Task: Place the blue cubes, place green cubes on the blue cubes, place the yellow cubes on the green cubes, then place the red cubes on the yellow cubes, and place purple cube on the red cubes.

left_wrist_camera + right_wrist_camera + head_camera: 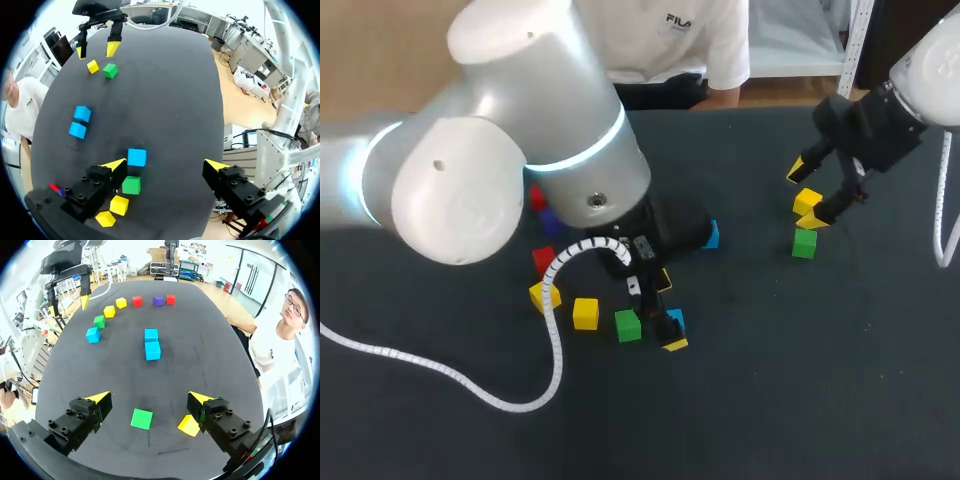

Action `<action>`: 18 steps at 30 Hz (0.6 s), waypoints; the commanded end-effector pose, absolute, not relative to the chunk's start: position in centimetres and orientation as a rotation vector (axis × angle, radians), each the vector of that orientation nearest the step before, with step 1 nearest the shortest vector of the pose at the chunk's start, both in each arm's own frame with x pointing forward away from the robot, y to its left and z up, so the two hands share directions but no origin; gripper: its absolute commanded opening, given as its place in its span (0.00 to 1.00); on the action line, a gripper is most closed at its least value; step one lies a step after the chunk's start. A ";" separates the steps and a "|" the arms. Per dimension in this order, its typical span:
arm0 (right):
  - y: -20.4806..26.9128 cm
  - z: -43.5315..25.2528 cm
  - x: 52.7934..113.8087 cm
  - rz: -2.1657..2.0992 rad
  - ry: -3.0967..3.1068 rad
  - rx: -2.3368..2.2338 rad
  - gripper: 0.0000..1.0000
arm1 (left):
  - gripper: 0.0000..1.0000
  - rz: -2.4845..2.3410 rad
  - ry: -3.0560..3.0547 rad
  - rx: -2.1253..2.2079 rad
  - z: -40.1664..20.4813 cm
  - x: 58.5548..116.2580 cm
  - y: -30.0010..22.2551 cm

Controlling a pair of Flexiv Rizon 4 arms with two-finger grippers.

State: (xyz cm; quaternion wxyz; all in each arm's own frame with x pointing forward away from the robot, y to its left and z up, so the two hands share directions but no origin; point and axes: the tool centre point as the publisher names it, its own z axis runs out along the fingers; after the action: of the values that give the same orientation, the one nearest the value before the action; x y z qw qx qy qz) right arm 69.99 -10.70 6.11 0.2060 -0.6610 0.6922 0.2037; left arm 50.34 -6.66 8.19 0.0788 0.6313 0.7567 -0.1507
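- Blue pair (152,350) sits touching, mid-desk. Reads as base layer started.
- Left fingers (114,166) spread wide, nothing held. Third blue (136,157) lies between them, just beside one tip, ungripped. Prob. your next base piece.
- Near green (131,185) and two yellows (119,205) trail behind that tip toward the desk's left edge. Stock for later layers, I'd say.
- Right fingers (98,398) also wide, empty, low over the desk's right side. Far green (141,418) lies between them, untouched.
- Far yellow (190,425) is just beside the other finger; can't tell if touching.
- Green goes on blue, so take far green, not far yellow.
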 end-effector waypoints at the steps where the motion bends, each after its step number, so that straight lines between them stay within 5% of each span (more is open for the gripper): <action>1: -10.7 6.1 70.0 0.567 1.929 -1.841 1.00 | 1.00 -0.478 2.248 1.888 7.4 50.4 -6.9; 18: -10.7 6.1 70.0 0.567 1.929 -1.841 1.00 | 1.00 -0.577 2.150 1.880 7.7 50.6 -7.2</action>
State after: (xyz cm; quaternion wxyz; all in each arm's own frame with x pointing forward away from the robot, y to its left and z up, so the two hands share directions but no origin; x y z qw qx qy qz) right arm 69.99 -10.69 6.11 0.2060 -0.6611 0.6922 0.2037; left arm 50.53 -7.26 7.75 0.1135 0.6406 0.7336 -0.1963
